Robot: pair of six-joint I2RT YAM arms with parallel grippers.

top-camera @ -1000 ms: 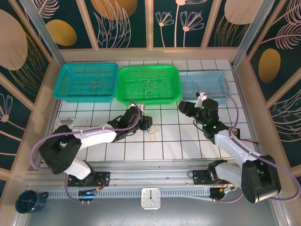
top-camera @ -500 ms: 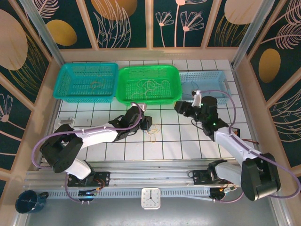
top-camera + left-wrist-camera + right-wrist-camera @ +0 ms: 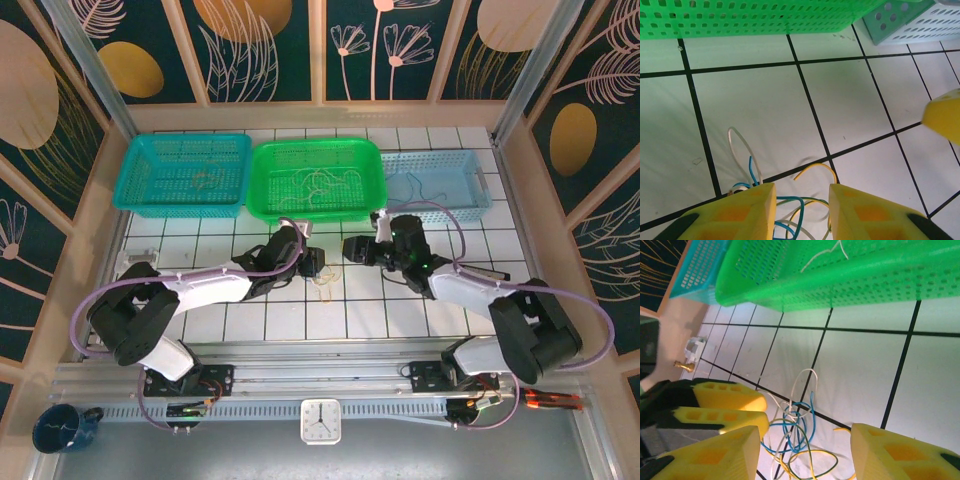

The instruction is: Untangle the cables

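Note:
The cables (image 3: 322, 285) lie in a small tangle of cream-white, blue and yellowish wires on the white tiled table. My left gripper (image 3: 317, 263) is low over the tangle and open. In the left wrist view the yellow fingers (image 3: 752, 212) straddle blue and yellow loops of the cables (image 3: 802, 209) without pinching them. My right gripper (image 3: 353, 248) hovers just right of the tangle, open. In the right wrist view the cables (image 3: 812, 415) lie between its wide-set fingers (image 3: 900, 452), with the left gripper (image 3: 762, 413) at their left edge. One right fingertip (image 3: 942, 117) shows in the left wrist view.
Three baskets stand along the back: teal (image 3: 140, 172), green (image 3: 375, 180) with several loose wires in it, and light blue (image 3: 478, 185). The green basket's wall (image 3: 865, 285) is close behind the tangle. Open tile lies in front of both grippers.
The right arm swung left from the light blue basket to just beside the tangle. The left gripper stayed over the cables, its jaws shifting slightly.

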